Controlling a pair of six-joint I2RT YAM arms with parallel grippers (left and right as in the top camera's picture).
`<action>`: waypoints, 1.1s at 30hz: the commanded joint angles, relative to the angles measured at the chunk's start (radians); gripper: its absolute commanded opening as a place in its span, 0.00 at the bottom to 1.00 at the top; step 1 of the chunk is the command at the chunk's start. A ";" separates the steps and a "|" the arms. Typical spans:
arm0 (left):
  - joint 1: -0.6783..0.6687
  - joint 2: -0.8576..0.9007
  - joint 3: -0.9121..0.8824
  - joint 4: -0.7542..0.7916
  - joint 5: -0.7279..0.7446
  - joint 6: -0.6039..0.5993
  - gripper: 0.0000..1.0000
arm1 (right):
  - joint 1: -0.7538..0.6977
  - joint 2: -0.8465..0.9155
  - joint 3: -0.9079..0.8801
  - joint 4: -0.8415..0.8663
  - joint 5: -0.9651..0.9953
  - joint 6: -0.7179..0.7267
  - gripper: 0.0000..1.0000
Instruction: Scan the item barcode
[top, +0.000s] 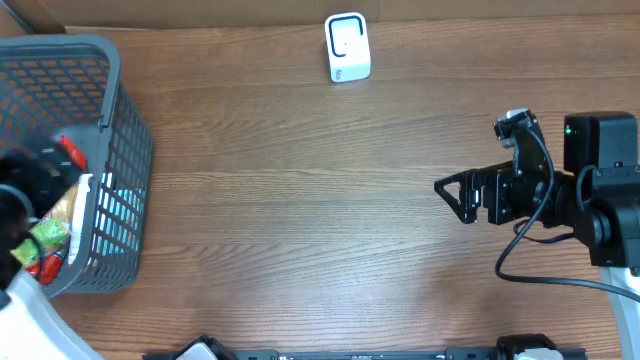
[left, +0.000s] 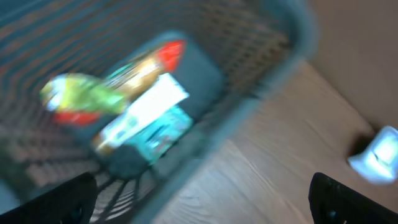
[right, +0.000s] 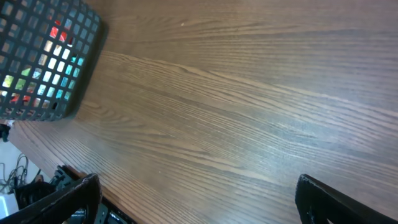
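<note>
The items (left: 146, 109) lie in the basket (top: 120, 130) at the counter's (top: 300, 220) left edge. The left tool (left: 202, 196) above them and the right tool (top: 450, 190) near the right edge both stand apart, empty. We should pinch one item squarely, leaving its barcode uncovered.

Desk (top: 320, 200): brown wood-grain top, the grain running left to right across the overhead view, with a pale wall strip along its back edge. Resting directly on it are one grey plastic basket (top: 125, 170), grid-walled with a solid rim, upright at the far left, and one small white scanner (top: 347, 47), standing near the back edge around centre, well apart from the basket.
</note>
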 joint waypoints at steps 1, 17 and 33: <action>0.146 0.085 0.006 -0.028 -0.048 -0.139 0.98 | 0.004 -0.003 0.024 -0.013 0.025 -0.002 1.00; 0.214 0.325 -0.227 0.151 -0.238 -0.407 0.98 | 0.004 -0.003 0.024 -0.059 0.025 -0.002 1.00; 0.165 0.483 -0.332 0.222 -0.422 -0.531 0.98 | 0.004 -0.002 0.024 -0.055 0.026 -0.003 1.00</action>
